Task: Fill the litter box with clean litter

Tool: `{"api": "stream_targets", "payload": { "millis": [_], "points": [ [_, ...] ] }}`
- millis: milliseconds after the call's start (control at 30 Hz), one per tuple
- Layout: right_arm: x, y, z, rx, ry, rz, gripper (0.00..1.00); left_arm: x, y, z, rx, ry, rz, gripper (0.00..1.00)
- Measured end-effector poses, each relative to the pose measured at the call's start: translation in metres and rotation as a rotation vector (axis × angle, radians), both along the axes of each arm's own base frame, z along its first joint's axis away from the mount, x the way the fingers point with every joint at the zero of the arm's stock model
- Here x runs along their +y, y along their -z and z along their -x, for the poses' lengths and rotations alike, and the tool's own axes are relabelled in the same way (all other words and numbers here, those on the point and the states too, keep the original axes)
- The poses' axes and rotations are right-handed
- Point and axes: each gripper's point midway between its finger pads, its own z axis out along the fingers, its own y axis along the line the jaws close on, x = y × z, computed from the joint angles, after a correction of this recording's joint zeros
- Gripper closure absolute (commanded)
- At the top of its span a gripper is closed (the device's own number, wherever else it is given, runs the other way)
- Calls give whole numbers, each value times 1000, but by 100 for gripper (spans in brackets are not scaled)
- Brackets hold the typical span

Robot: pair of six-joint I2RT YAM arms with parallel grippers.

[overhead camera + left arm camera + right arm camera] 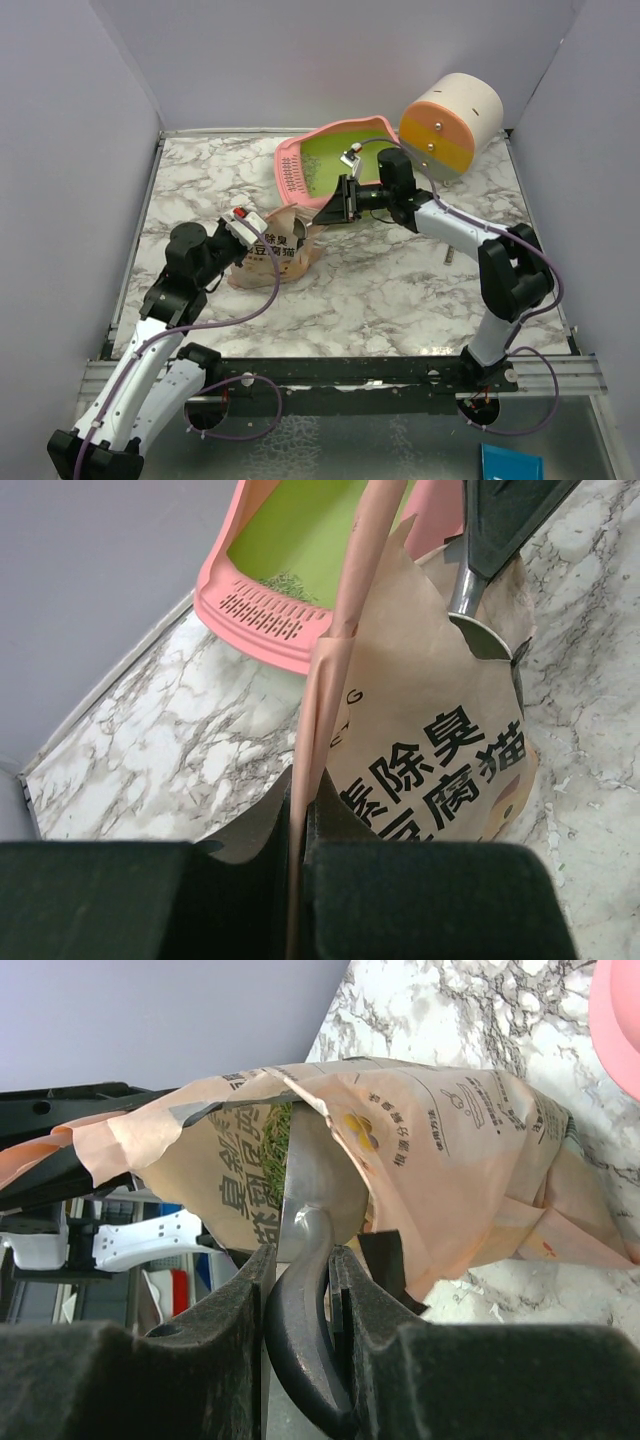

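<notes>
Pinching the torn upper edge of the tan paper pouch printed with black Chinese characters (272, 252) with the left claw (240, 222), closing both black fingers flat on the paper and holding the mouth up and open

Gripping the black handle of the grey metal scoop (312, 1185) with the right claw (300, 1260), squeezing it tight between both fingers and dipping the blade into the open mouth of the pouch

Showing, inside the pouch, fine pale greenish-grey granules of clean litter (283, 1120), packed just behind the scoop's blade and partly hidden by the folded paper

Slumping on the white-and-grey marbled desk (400, 290), left of centre, with the pouch's mouth turned toward the large pink plastic litter box with raised rim and bright green inside (325, 165), just beside its near corner

Sitting at the far middle of the desk, with the slotted grille at the left end, and carrying only a thin patch of the same granules (285, 583) on the green floor right beside that grille

Standing at the far right, close to the litter box, the round white, orange and yellow drawer cabinet (450, 125)
</notes>
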Motion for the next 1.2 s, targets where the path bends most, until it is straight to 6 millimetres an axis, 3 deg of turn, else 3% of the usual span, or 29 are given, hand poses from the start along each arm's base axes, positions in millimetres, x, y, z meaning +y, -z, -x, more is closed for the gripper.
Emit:
{"api": "stream_targets", "payload": {
  "millis": [700,1200],
  "points": [
    [-67,-35,-14,-6,132,-59,99,3,-2,7,-7,-18,34,100],
    [-92,-22,-10,39,189,-82,99,4,-2,9,6,-31,66,100]
  ]
}}
